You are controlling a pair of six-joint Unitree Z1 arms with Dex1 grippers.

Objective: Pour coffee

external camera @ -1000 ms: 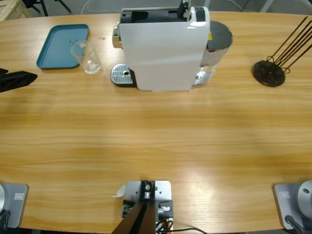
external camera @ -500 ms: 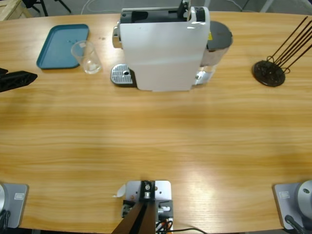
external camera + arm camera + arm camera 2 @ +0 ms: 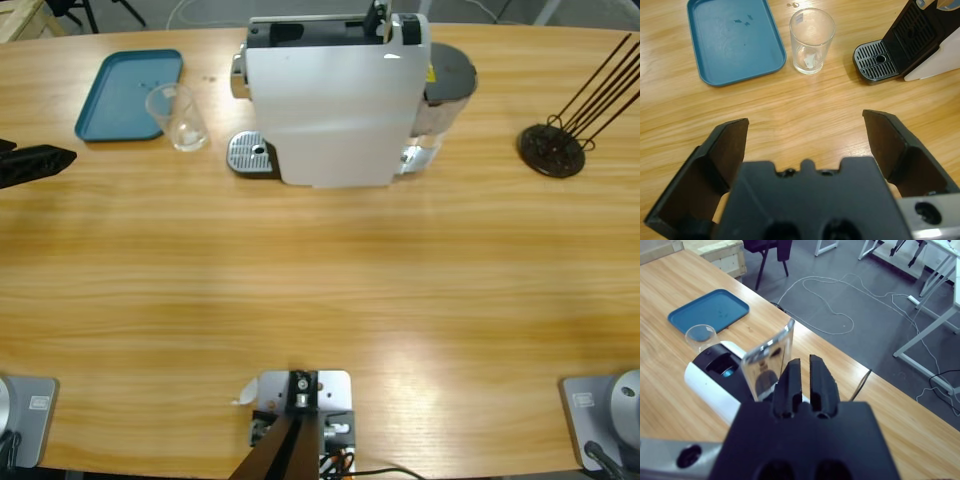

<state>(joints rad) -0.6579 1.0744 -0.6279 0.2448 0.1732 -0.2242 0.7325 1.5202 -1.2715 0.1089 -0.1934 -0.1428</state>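
Risk lies in the approach: the glass (image 3: 811,40) stands upright in the upper middle of the left wrist view, just beside the blue tray (image 3: 735,42) and near the machine's drip grate (image 3: 875,60), so a crooked reach could tip it. Any coffee in it is at most a thin film; I cannot tell. The left gripper (image 3: 807,150) is spread wide and empty; the right gripper (image 3: 804,375) is nearly pressed together, holding nothing, above the white machine (image 3: 710,385).

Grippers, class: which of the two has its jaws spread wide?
The left gripper, facing the empty glass; the right gripper's jaws are nearly closed, gripping nothing.
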